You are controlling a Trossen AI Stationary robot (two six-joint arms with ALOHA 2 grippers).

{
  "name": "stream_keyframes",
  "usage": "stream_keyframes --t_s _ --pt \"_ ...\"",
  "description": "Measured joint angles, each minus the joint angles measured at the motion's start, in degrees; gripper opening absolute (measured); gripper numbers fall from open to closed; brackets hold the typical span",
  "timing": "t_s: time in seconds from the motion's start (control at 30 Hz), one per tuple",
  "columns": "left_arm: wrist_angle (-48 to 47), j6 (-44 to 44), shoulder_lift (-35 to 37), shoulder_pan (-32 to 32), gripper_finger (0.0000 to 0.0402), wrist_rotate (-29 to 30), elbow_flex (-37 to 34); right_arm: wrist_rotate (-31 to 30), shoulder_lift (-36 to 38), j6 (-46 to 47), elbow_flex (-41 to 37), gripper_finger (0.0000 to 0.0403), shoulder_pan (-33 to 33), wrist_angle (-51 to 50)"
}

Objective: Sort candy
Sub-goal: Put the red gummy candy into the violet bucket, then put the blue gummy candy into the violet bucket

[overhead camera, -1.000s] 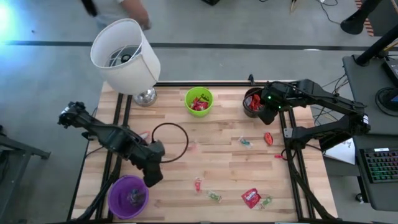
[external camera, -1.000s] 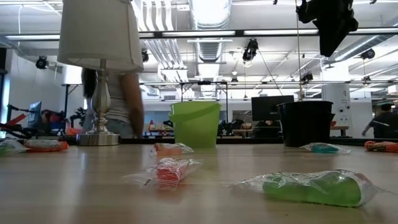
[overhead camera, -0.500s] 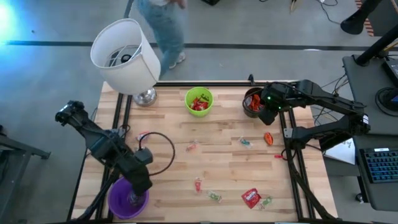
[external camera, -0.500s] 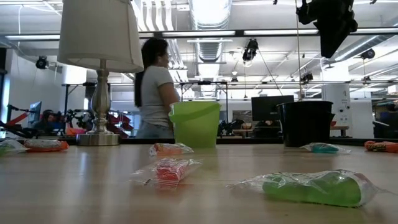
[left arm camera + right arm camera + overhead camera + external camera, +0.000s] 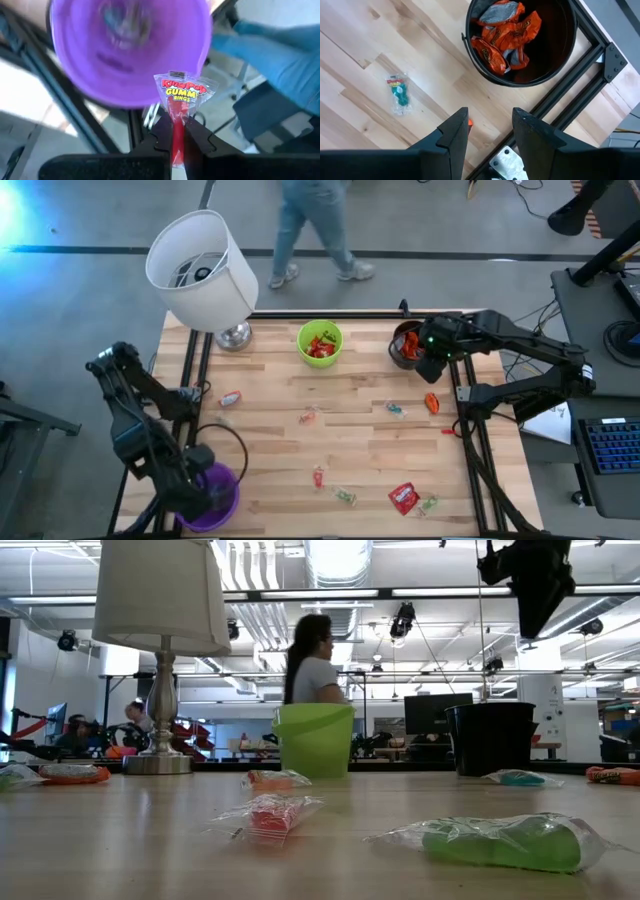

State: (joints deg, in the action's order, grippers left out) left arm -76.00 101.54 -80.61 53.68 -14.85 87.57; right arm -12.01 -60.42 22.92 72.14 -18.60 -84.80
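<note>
Holding a Ring Pop Gummy Rings packet (image 5: 181, 93) pinched between closed fingers, the left gripper (image 5: 176, 136) hangs over the near rim of the purple cup (image 5: 212, 498), which stands at the table's front-left corner. The packet sits over the cup's edge rather than its middle, so a release from here could, by this judgement, catch the rim and drop to the floor beside the table frame. The right gripper (image 5: 489, 126), jaws spread and empty, waits just beside the black cup (image 5: 520, 37), which holds orange-wrapped pieces (image 5: 502, 35). Other candy remains loose on the wood away from the purple cup: a green-wrapped sweet (image 5: 398, 93) near the black cup, a red flat packet (image 5: 404, 497) toward the front right, and small pieces (image 5: 318, 476) mid-table.
</note>
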Motion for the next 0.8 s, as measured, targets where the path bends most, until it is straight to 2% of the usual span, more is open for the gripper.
stream_keyframes --t_s 0.13,0.23,0.57,0.67,0.8 --pt "0.0 1.48 -0.58 1.54 0.0001 -4.01 0.0 0.0 0.0 -0.01 -1.44 0.0146 0.0 0.09" --pt "0.0 1.66 -0.82 1.8 0.0007 -4.26 0.0 0.0 0.0 -0.02 -2.45 0.0146 -0.01 0.21" --pt "0.06 4.09 -0.84 1.3 0.0084 -3.04 0.0 0.0 0.0 -1.15 -5.51 0.0146 -0.01 0.25" --pt "-0.06 4.08 -0.84 1.32 0.0104 0.14 0.0 0.0 0.0 -1.23 -6.54 0.0146 -0.01 0.27" --pt "-3.58 3.89 -0.84 1.26 0.0115 10.55 0.0 0.0 0.02 -2.91 -7.87 0.0146 -0.01 0.67"
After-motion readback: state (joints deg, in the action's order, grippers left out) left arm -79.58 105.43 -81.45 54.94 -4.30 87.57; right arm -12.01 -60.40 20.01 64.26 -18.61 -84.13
